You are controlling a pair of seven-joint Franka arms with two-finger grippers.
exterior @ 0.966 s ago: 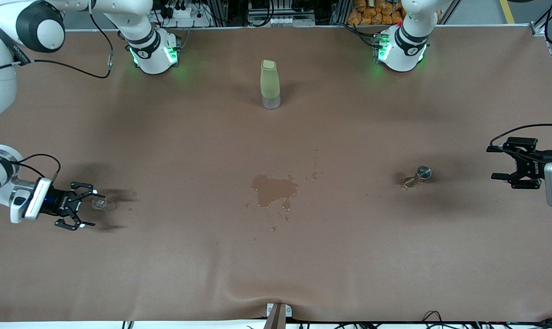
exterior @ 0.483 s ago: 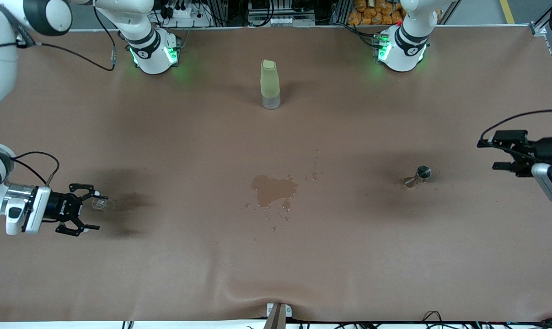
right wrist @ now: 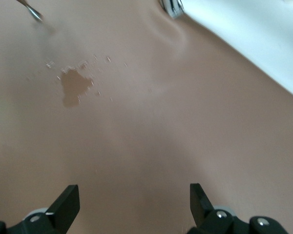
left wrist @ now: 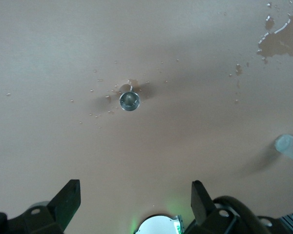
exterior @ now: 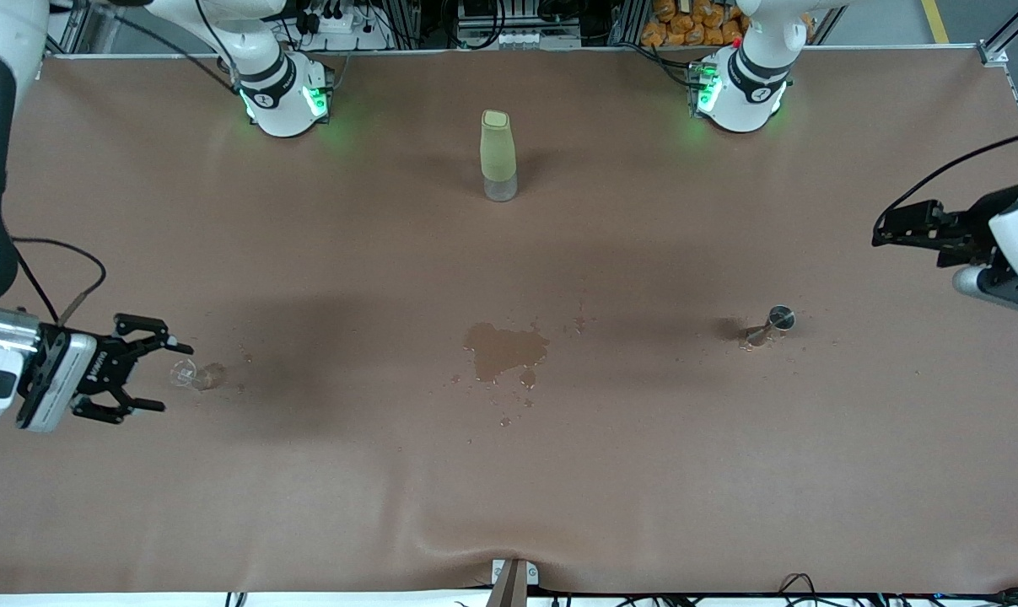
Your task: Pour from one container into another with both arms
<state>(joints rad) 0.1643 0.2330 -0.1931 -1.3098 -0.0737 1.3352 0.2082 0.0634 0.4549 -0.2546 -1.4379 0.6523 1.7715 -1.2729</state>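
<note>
A tiny glass cup (exterior: 190, 374) stands upright on the brown surface (exterior: 509, 472) toward the right arm's end, just beside the right claw (exterior: 142, 377), whose fingers are spread and hold nothing. Toward the left arm's end, the silvery jigger (exterior: 770, 324) stands with droplets around its foot; the left claw (exterior: 892, 229) hangs over the surface near that end, fingers spread wide in the left wrist view and well apart from the jigger (left wrist: 129, 101). A puddle (exterior: 503, 350) marks the middle, with a pale-green bottle (exterior: 498, 155) upright between the arm bases.
</note>
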